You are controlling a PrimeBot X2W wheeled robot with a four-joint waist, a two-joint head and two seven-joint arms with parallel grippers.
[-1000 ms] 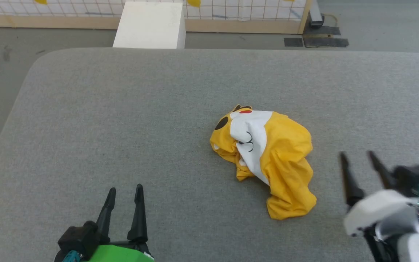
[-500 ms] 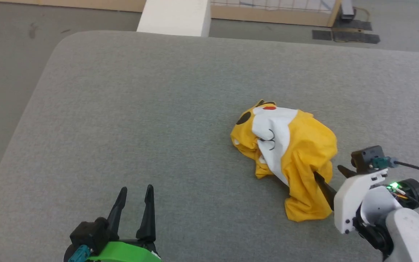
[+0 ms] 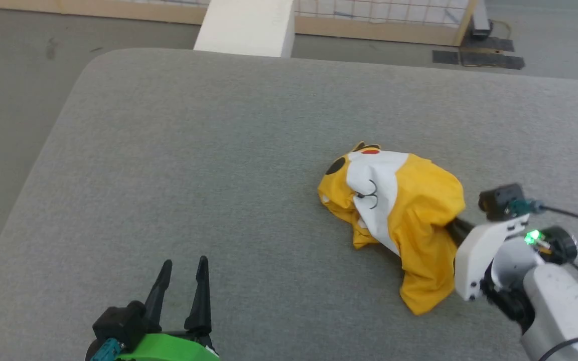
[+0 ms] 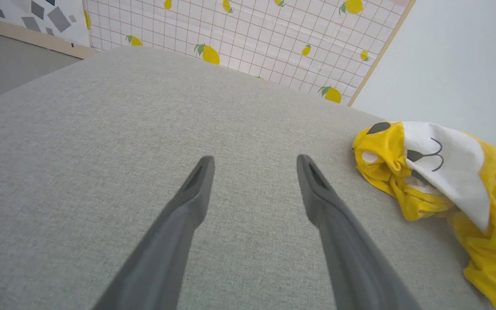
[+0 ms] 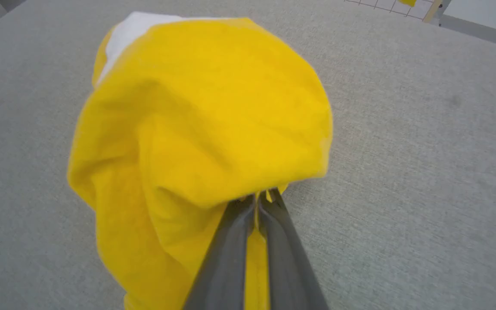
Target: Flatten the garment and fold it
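head view, lower left: left gripper with fingers spread wide over the grey padded table, well apart from the shirt. right of middle: yellow shirt crumpled in a heap on the table, white patch with black marks and a red dot facing up. lower right: right gripper at the heap's right side, tips buried in cloth. right wrist view: fingers pressed together, pinching a yellow fold.

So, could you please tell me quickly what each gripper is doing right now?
Left gripper: open, empty.
Right gripper: shut on the shirt.
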